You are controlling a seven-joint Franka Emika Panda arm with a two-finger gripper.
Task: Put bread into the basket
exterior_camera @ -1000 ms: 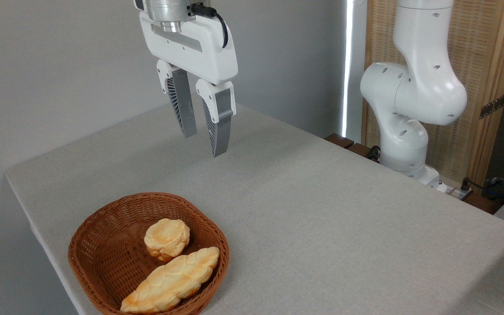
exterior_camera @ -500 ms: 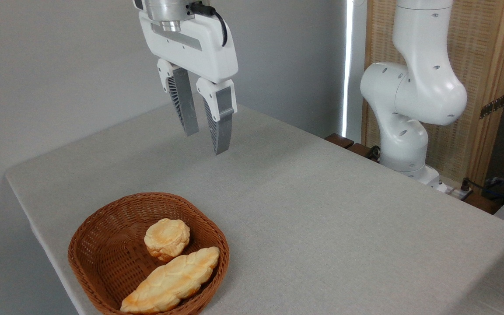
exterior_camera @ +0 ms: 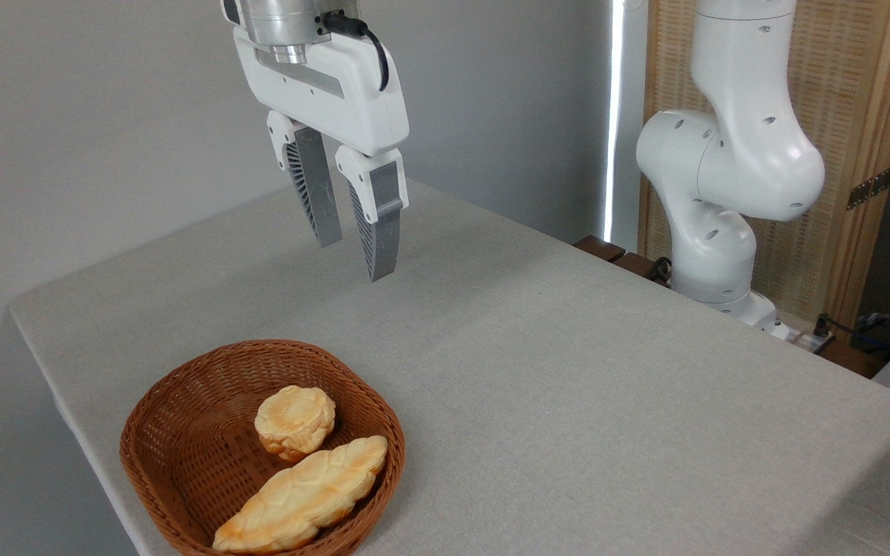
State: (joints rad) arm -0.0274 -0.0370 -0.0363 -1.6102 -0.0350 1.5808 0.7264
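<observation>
bread [exterior_camera: 302, 496] lies in basket [exterior_camera: 182, 432], long axis diagonal, tips lower-left/upper-right, touching round bun [exterior_camera: 295, 421]. Basket on grey cloth bench [exterior_camera: 568, 386], near its front-left corner. Grey wall behind. Fingers [exterior_camera: 314, 193] spread, empty, high above.

No readable text, label, brand, number or sign is showing anywhere in the view.
</observation>
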